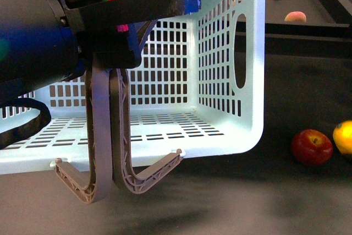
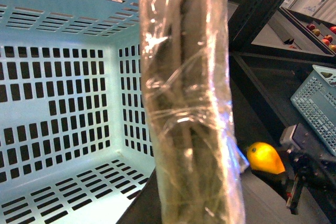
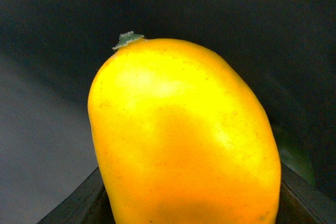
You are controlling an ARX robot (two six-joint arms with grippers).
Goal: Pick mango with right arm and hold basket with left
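The mango (image 1: 344,136) lies on the table (image 1: 220,213) at the robot's far right, just beside the apple (image 1: 312,147) and well apart from the basket (image 1: 231,37); the right gripper (image 2: 296,182) is at it, jaws either side, the fruit's long axis running away from the wrist, stem end outward; whether the pads touch, I cannot tell. The left gripper (image 1: 110,61) is clamped on the handles (image 1: 102,136), holding the basket off the table; nothing stands over the fruit, so a straight lift looks free.

left end effector (image 1: 113,37) raised, clamped on basket handles (image 1: 102,136); right end effector (image 2: 292,183) low.
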